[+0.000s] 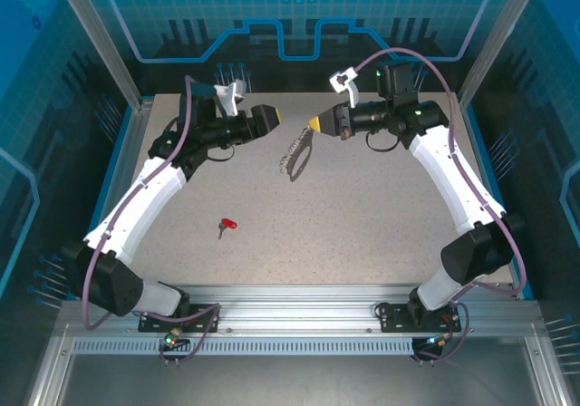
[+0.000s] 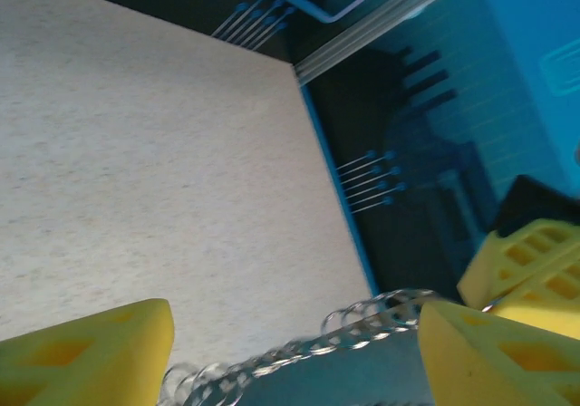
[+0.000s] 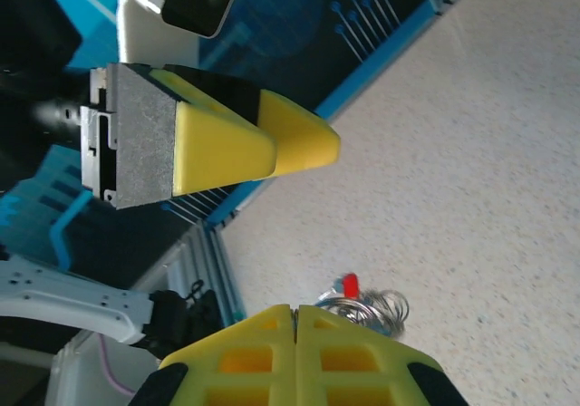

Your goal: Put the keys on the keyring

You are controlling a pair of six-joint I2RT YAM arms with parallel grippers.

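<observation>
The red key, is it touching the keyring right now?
Apart. The top external view shows the key lying on the table, a bare stretch between it and the keyring held by the right gripper.

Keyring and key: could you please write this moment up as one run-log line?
right tool: shut on keyring | left tool: open, empty, facing keyring | key: loose on table, not on keyring

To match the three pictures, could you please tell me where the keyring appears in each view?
Top external: keyring at centre, hanging from the right gripper.
Left wrist: keyring along the bottom edge, beyond the open left gripper's fingertips.
Right wrist: keyring bottom centre, just above the shut fingers.
Shared landmark: speckled table.
</observation>
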